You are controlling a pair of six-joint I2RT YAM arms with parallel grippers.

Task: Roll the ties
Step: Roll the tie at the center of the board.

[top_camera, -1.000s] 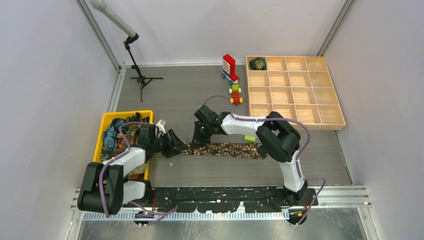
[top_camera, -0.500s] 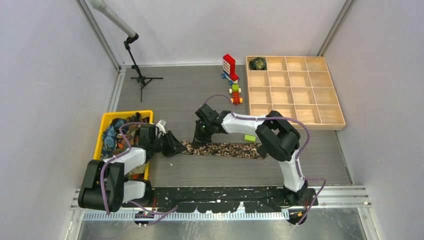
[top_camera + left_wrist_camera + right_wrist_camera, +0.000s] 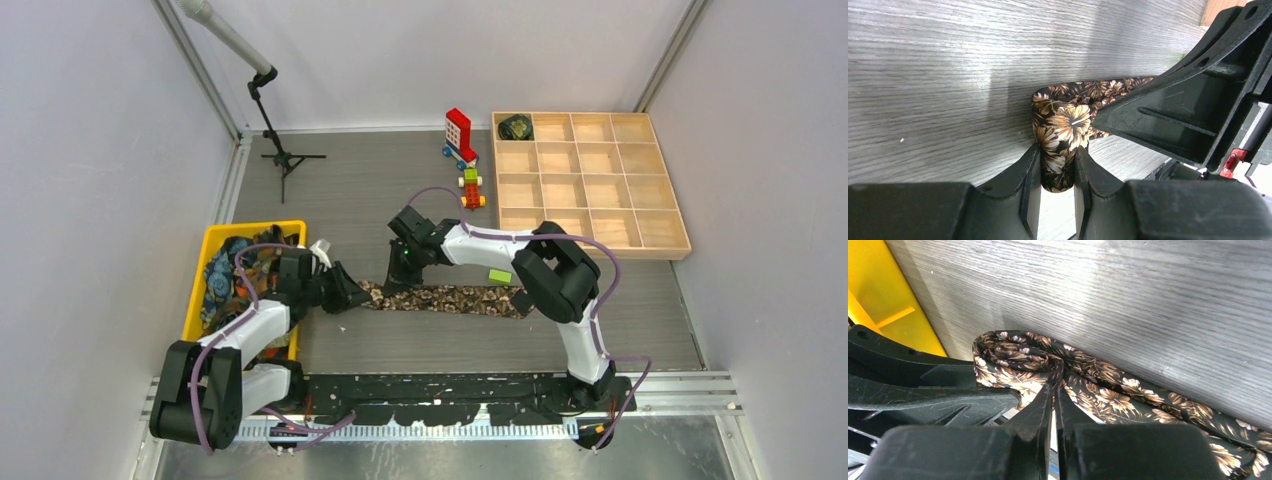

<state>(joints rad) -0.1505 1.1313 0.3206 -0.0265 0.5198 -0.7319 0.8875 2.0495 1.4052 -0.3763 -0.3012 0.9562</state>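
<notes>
Left gripper and right gripper on one end of the tie.
The brown flowered tie lies flat at the middle of the table, running from 9 to 3 o'clock. The left gripper, only narrowly open, pinches the folded 9 o'clock end. The right gripper, almost closed, nips the cloth beside this fold. A rolled tie sits in the wooden tray at 1 o'clock.

Floral tie is pinched near one end by the right gripper, jaws nearly closed. Its end is apparently looped. Yellow bin is seen upper left.
</notes>
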